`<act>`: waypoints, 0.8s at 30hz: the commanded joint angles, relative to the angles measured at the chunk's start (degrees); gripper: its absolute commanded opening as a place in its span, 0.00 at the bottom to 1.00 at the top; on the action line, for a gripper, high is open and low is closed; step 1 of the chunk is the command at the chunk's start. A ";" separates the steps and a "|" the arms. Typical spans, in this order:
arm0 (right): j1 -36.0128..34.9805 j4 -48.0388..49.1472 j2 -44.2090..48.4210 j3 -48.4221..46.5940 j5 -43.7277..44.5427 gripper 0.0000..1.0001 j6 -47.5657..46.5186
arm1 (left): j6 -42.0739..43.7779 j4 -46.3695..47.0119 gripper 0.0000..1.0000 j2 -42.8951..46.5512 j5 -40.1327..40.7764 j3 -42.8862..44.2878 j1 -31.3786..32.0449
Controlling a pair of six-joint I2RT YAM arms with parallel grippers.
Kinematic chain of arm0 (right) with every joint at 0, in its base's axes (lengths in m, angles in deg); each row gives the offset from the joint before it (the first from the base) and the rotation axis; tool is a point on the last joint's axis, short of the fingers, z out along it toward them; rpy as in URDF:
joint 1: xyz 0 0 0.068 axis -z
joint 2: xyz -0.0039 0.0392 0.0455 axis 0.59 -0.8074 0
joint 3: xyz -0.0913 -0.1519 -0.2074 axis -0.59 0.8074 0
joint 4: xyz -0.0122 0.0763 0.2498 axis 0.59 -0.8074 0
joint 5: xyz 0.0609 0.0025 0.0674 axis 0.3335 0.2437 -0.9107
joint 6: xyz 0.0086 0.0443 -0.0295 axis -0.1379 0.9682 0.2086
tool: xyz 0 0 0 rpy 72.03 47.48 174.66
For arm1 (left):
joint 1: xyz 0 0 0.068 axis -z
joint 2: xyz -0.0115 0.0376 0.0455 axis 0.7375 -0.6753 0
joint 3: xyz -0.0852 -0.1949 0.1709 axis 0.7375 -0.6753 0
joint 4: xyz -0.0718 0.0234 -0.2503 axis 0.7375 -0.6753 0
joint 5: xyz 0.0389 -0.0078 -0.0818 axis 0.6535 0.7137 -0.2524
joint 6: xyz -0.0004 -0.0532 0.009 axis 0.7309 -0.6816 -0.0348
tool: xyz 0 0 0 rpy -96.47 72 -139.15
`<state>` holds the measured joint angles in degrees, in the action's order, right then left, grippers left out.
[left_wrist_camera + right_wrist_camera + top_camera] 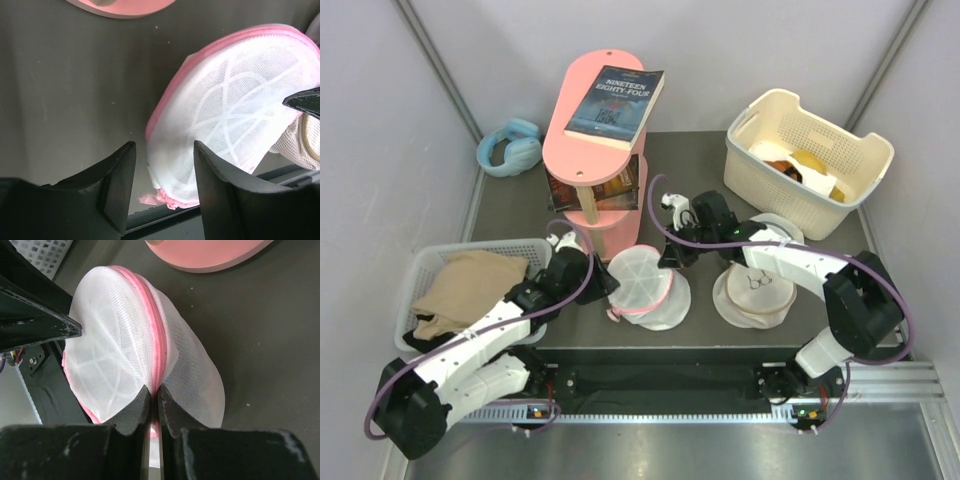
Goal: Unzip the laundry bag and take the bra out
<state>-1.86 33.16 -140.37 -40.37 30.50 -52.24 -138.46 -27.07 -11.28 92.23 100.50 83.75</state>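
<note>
The laundry bag [645, 285], round white mesh with pink trim, lies tilted, partly lifted, near the table's front middle. My right gripper [670, 262] is shut on its pink zipper band [157, 347] at the bag's top right; its fingertips [154, 392] pinch the band. My left gripper [605, 285] is open at the bag's left side. In the left wrist view the bag's lower pink edge [170, 200] lies between its spread fingers [165, 170]. No beige bra shows through the mesh [235, 110].
A grey basket [420, 265] at left holds a beige garment [470, 285]; I cannot tell whether it is the bra. A white mesh bag with beige rim [755, 290] lies right of the laundry bag. A pink shelf with a book [605, 110], blue headphones [510, 147] and a white basket [810, 160] stand behind.
</note>
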 commanded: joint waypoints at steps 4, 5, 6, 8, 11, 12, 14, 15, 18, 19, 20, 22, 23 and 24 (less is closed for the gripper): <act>-0.48 4.68 -1.75 -4.35 -2.38 0.06 0.04 | 1.45 7.19 0.24 -2.96 -6.14 -0.60 0.25; -0.48 4.42 -2.10 -4.88 -2.30 0.06 0.04 | 1.45 7.02 0.14 -3.23 -6.31 -0.34 0.25; -0.39 4.24 -2.37 -5.23 -1.95 0.06 0.04 | 1.28 6.85 0.07 -3.05 -6.14 -0.07 0.25; -0.30 2.84 -3.25 -6.63 -0.89 0.08 0.04 | 0.84 5.01 0.00 -2.62 -4.83 1.50 0.25; 0.23 -0.40 -4.30 -9.96 2.79 0.20 0.22 | -0.91 2.46 0.00 -1.56 -2.47 5.44 0.25; 0.84 -1.72 -4.48 -11.02 3.32 0.33 0.13 | -2.14 1.67 0.00 -1.38 -1.75 6.51 0.33; 1.19 -4.80 -4.83 -15.14 7.01 0.48 -0.04 | -6.43 0.44 0.00 -1.56 -1.05 9.14 0.25; 1.45 -8.12 -4.92 -16.64 7.80 0.58 -0.39 | -8.37 -0.27 0.00 -1.73 0.18 9.85 0.33; 1.81 -13.49 -3.96 -21.31 12.46 0.70 -0.84 | -14.87 -2.11 0.00 -3.57 1.76 12.05 0.68; 1.90 -14.47 -2.91 -22.01 13.77 0.71 -1.01 | -16.11 -2.64 0.00 -4.10 2.12 12.67 1.03; 1.90 -15.26 -2.11 -22.89 14.40 0.73 -1.01 | -17.78 -3.17 0.00 -5.67 2.56 13.98 1.21; 1.90 -16.58 0.69 -22.90 15.02 0.75 -0.49 | -19.20 -5.37 0.00 -8.13 3.96 15.65 1.83; 1.90 -16.85 1.84 -22.20 14.84 0.75 -0.22 | -19.46 -5.55 0.00 -8.93 4.31 16.97 2.09; 1.90 -16.85 2.89 -21.59 14.23 0.75 0.04 | -20.16 -5.55 0.00 -9.64 4.67 17.59 2.18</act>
<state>-0.40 20.88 -143.78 -61.00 42.63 -52.41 -152.75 -30.31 -17.86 93.54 113.85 84.97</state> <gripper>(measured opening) 0.749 0.027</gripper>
